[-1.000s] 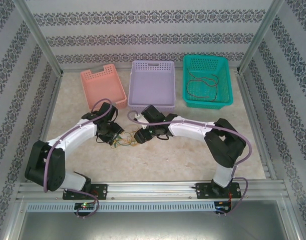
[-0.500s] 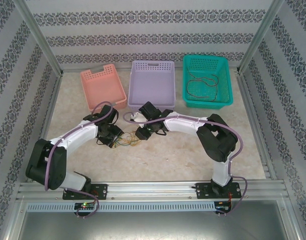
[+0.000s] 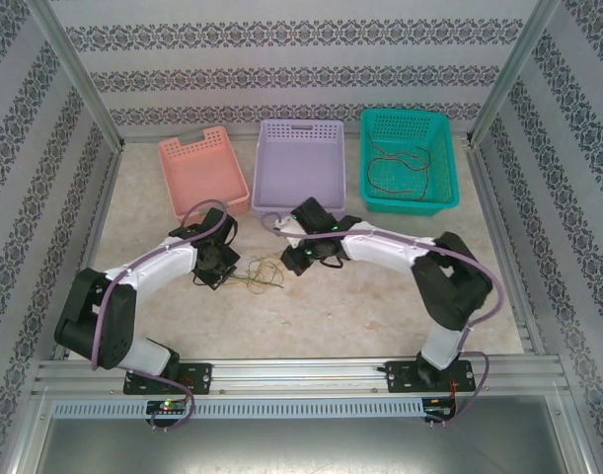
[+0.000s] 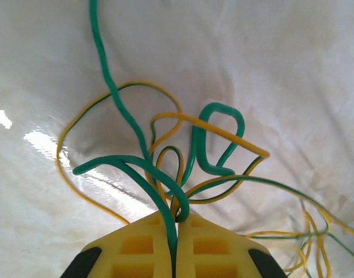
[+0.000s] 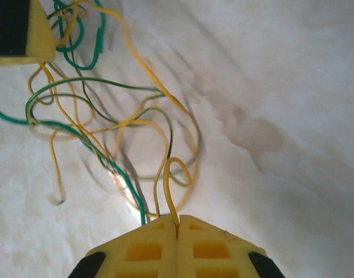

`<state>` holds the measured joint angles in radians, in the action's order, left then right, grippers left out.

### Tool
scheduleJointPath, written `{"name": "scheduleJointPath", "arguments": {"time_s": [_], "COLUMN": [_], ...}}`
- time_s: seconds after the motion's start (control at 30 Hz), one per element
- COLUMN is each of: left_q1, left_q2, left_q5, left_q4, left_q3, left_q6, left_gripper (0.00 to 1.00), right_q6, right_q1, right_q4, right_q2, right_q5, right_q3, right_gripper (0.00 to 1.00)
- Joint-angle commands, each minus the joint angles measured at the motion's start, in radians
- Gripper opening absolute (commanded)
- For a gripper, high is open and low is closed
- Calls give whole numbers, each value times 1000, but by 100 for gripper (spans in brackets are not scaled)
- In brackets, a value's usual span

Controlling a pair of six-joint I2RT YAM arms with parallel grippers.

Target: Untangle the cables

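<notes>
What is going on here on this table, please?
A robot is working on a tangle of thin cables lying on the table. The left gripper has its jaws shut on a green cable, the right gripper on a yellow cable. The tangle lies between them, not yet pulled apart.

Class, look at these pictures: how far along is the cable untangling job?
Done: a dark cable lies apart in the teal basket. In hand: the left hand is shut on a green cable and the right hand on a yellow cable, at opposite sides of the tangle. Left: green and yellow strands are looped through each other on the table.
</notes>
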<state>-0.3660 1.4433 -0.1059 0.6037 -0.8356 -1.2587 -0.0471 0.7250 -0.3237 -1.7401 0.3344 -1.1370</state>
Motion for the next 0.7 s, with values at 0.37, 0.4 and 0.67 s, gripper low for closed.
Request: {"name": "scheduleJointPath", "arguments": {"time_s": [0.37, 0.4, 0.67], "left_q1": [-8, -8, -7], "left_q2": [-74, -71, -53], "left_q5": [113, 115, 119], "left_q4": [68, 68, 62], "left_q3": [30, 29, 29], "left_q6": [12, 12, 15], "left_gripper": [0, 0, 0], "right_q6": [-272, -281, -323], "right_q1": [-377, -395, -471], "right_q4": [-61, -74, -113], "right_q2": [603, 623, 688], "right_q5": [-193, -219, -281], "right_q3": [132, 117, -25], "right_gripper": [0, 0, 0]}}
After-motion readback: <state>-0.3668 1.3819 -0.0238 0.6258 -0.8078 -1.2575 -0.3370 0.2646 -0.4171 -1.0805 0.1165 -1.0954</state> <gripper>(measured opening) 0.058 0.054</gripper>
